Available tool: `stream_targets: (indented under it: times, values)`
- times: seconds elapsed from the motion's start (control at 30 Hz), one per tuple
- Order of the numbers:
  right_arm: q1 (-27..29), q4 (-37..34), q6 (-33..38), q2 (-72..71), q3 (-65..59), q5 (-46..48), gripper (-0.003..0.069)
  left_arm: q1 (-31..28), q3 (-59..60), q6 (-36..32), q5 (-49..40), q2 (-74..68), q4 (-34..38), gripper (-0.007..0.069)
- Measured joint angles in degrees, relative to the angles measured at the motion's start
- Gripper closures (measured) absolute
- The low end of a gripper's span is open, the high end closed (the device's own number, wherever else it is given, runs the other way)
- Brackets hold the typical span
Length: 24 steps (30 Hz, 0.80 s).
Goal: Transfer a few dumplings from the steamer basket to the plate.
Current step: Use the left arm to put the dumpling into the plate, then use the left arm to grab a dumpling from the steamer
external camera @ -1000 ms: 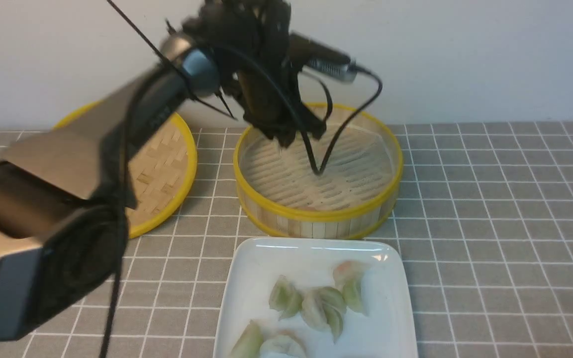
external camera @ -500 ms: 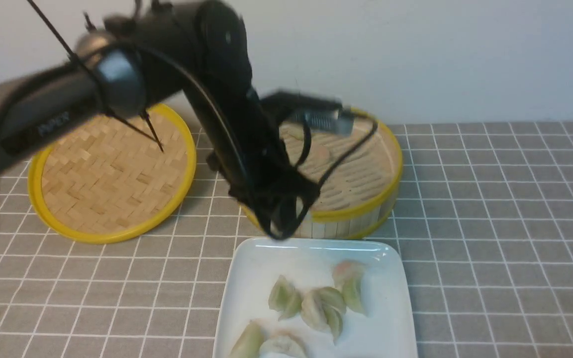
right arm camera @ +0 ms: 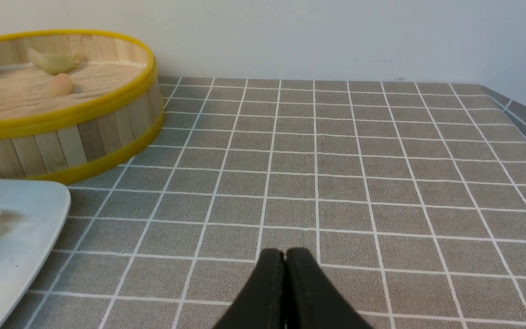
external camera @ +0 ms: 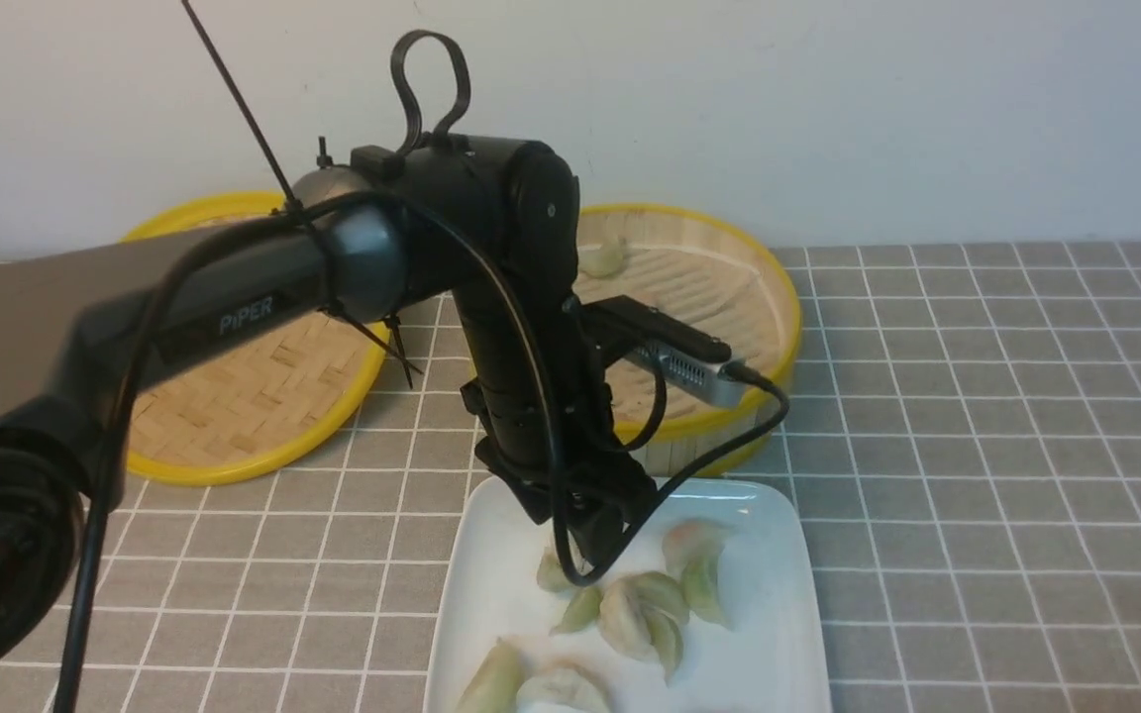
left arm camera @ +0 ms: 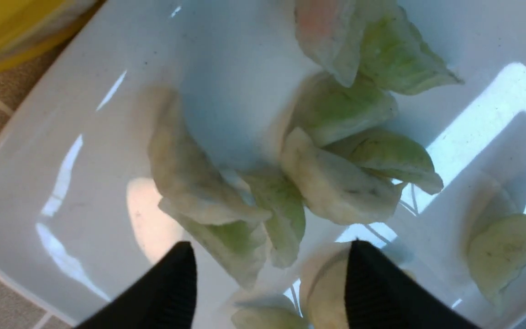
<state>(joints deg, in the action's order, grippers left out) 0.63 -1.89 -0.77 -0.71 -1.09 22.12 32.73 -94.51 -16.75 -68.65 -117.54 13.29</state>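
Left gripper (left arm camera: 272,250) is now standing open over the plate's (external camera: 778,619) far end, about to pick up another dumpling (left arm camera: 185,176), steamer (external camera: 790,327) only starting to fill.

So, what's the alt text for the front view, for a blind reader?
A black robot arm reaches down from the left, its left gripper just above pale green dumplings on a white plate. Behind stand a yellow-rimmed bamboo steamer basket, one dumpling visible inside, and a flat woven lid to its left, on a grey checked tablecloth.
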Motion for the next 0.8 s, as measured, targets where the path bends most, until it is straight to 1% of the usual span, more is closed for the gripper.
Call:
stream_targets:
  times: [0.03,0.07,0.1,0.17,0.2,0.27,0.3,0.33,0.4,0.43,0.53,0.63,0.7,0.8]
  values:
    - [0.0,0.0,0.0,0.0,0.0,0.0,0.0673,0.06,0.0,0.74,0.0,0.0,-0.13,0.0183]
    - [0.0,0.0,0.0,0.0,0.0,0.0,0.0673,0.06,0.0,1.16,0.0,0.0,-0.2,0.0186]
    - [0.0,0.0,0.0,0.0,0.0,0.0,0.0673,0.06,0.0,1.68,-0.06,0.0,-0.26,0.0196]
    - [0.0,0.0,0.0,0.0,0.0,0.0,0.0673,0.06,0.0,2.07,-0.17,0.4,-0.48,0.0246]
    - [0.0,0.0,0.0,0.0,0.0,0.0,0.0673,0.06,0.0,2.21,-0.17,0.73,-0.66,0.0281]
    - [0.0,0.0,0.0,0.0,0.0,0.0,0.0673,0.06,0.0,2.33,-0.19,2.19,-0.94,0.0398]
    - [0.0,0.0,0.0,0.0,0.0,0.0,0.0673,0.06,0.0,2.36,-0.06,3.18,-1.3,0.0482]
    - [0.0,0.0,0.0,0.0,0.0,0.0,0.0673,0.06,0.0,2.36,0.21,4.34,-1.88,0.054]
    - [0.0,0.0,0.0,0.0,0.0,0.0,0.0673,0.06,0.0,2.36,0.63,5.94,-2.82,0.0578]
    - [0.0,0.0,-0.05,0.0,0.0,0.0,0.0673,-0.31,0.0,2.36,1.96,8.52,-3.71,0.0612]
    - [0.0,0.0,-0.05,0.0,0.0,0.0,0.0673,-1.37,-0.18,2.36,4.67,11.23,-3.86,0.0627]
    - [0.0,0.0,-0.05,0.0,0.0,0.0,0.0673,-4.15,-2.78,2.36,7.91,12.88,-3.4,0.0629]
    - [0.0,0.0,0.0,0.0,0.0,0.0,0.0673,-7.66,-7.77,1.25,8.9,11.33,-1.24,0.0625]
    - [0.0,-1.28,-0.29,0.0,-0.19,-0.98,0.0673,-10.21,-12.85,-1.26,8.3,7.61,1.25,0.0625]
